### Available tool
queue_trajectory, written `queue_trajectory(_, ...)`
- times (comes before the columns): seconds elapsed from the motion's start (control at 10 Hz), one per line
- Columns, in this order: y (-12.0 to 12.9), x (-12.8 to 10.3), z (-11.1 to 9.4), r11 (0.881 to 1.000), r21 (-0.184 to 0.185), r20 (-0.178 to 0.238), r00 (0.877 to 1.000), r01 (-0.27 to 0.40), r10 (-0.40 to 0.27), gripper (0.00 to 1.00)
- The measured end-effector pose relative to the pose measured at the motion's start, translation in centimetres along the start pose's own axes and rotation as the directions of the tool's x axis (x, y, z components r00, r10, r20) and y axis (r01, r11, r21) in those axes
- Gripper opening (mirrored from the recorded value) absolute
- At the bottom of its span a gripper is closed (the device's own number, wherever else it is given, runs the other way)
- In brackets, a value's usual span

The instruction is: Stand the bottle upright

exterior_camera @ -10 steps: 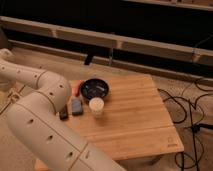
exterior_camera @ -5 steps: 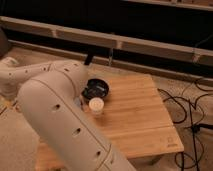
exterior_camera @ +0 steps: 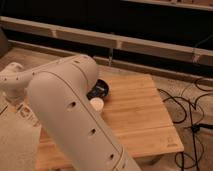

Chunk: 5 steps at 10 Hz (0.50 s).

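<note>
My arm (exterior_camera: 70,110) fills the left half of the camera view, sweeping from the left edge down to the bottom. The gripper is partly in view and is shut. The arm covers the left part of the wooden table (exterior_camera: 140,120), and I cannot make out the bottle. Beside the arm, a black bowl (exterior_camera: 101,89) shows partly. Just in front of it stands a small white round-topped object (exterior_camera: 96,104).
Black cables (exterior_camera: 190,107) lie on the floor to the right of the table. A long pale ledge (exterior_camera: 125,42) runs along the dark wall behind. The table's right half shows bare wood.
The arm has swung across the view and come closer, now hiding the small items at the table's left and part of the bowl.
</note>
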Motion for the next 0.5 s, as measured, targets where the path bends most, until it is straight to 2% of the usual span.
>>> queue_trajectory(0.3, -4.1, -2.0, -2.0, 0.995, 0.079, 0.115, 0.991, 0.056, -0.065, 0.00)
queue_trajectory(0.4, -6.1, -1.9, -3.3, 0.990, 0.123, 0.170, 0.982, 0.067, -0.087, 0.00)
queue_trajectory(0.5, -7.1, -1.3, -3.9, 0.987, 0.146, 0.198, 0.976, 0.063, -0.091, 0.00)
